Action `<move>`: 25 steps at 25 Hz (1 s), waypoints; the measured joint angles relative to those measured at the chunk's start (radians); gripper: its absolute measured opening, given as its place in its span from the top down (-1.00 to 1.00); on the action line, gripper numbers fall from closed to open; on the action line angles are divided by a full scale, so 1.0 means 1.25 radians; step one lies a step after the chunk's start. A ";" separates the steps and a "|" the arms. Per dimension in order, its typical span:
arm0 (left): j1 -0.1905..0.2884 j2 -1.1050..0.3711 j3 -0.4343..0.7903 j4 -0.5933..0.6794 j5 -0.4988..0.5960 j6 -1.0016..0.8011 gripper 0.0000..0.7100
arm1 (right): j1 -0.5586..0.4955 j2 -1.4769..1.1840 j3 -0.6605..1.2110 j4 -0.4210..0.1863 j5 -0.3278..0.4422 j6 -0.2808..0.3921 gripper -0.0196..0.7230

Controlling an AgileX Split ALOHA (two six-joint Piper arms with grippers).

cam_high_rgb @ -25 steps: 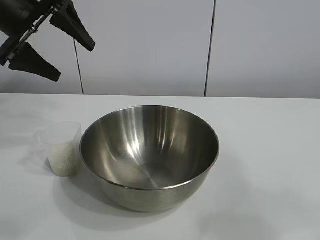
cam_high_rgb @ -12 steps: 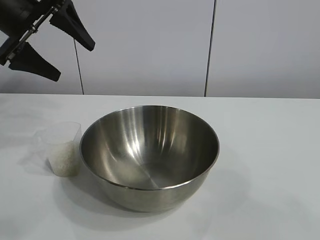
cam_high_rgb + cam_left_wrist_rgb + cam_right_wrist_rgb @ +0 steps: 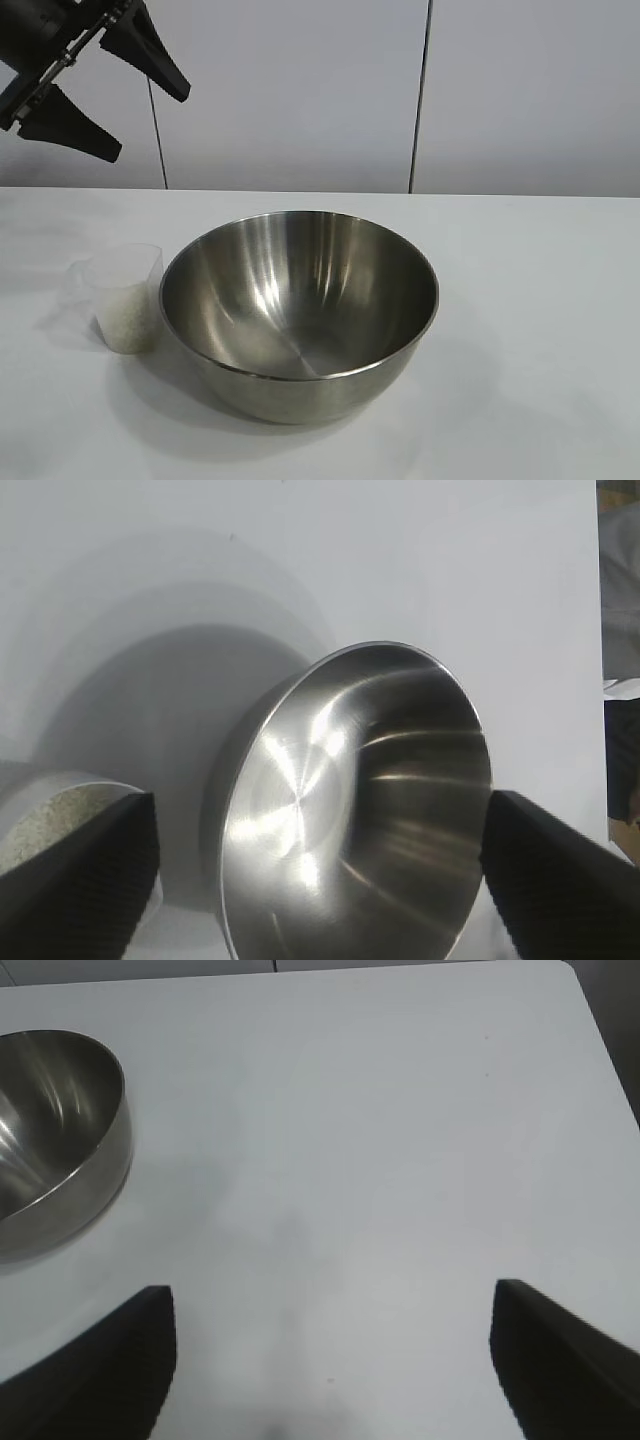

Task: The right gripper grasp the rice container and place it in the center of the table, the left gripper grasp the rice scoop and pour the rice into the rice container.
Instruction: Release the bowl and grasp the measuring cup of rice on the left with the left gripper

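Exterior view: the bowl (image 3: 299,312) sits about mid-frame on the table (image 3: 540,300), empty inside as far as I can see. The scoop (image 3: 122,296) stands upright just left of it, lower left of the frame, very close to the bowl's wall or maybe touching, with rice (image 3: 129,318) filling its lower part. The left gripper (image 3: 92,88) hangs in the upper left corner, fingers spread wide, holding nothing, well above the scoop. The right arm doesn't show here at all.

Left wrist view: both fingers frame the bottom corners with the bowl between them, and the rim of the scoop with its rice peeks out at lower left beside one finger. So it's roughly aimed, just high.

Right wrist view: the right gripper (image 3: 333,1360) is wide open over bare table, bowl off at the left edge of the frame, well apart from it. Looks parked to me.

My read: the bowl part looks done, so the scoop grab is next. The left gripper needs to drop down and close around the scoop without nudging the bowl. That's the tight bit, since there's barely any gap on the bowl side. Plenty of open table to the scoop's left and front, and the back table edge is fairly near the bowl.
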 joint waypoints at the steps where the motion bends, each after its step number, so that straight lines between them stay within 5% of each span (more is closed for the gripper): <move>1: 0.000 0.000 -0.001 0.000 -0.008 0.000 -0.77 | 0.000 0.000 0.000 0.000 0.000 0.000 -0.63; 6: 0.000 -0.002 -0.002 0.001 -0.046 0.020 -0.77 | 0.000 0.000 0.000 0.000 0.000 0.000 -0.63; 10: -0.012 -0.067 0.013 0.087 -0.224 0.044 -0.71 | 0.000 0.000 0.000 -0.001 0.000 0.000 -0.63; 14: -0.076 -0.200 0.123 0.217 -0.520 0.099 -0.69 | 0.000 0.000 0.000 -0.001 0.000 0.000 -0.63; 19: -0.173 -0.320 0.403 0.306 -0.977 0.143 -0.60 | 0.000 0.000 0.000 -0.001 0.000 0.000 -0.63; 25: -0.191 -0.293 0.715 0.311 -1.395 0.113 -0.58 | 0.000 0.000 0.000 -0.001 0.000 0.000 -0.63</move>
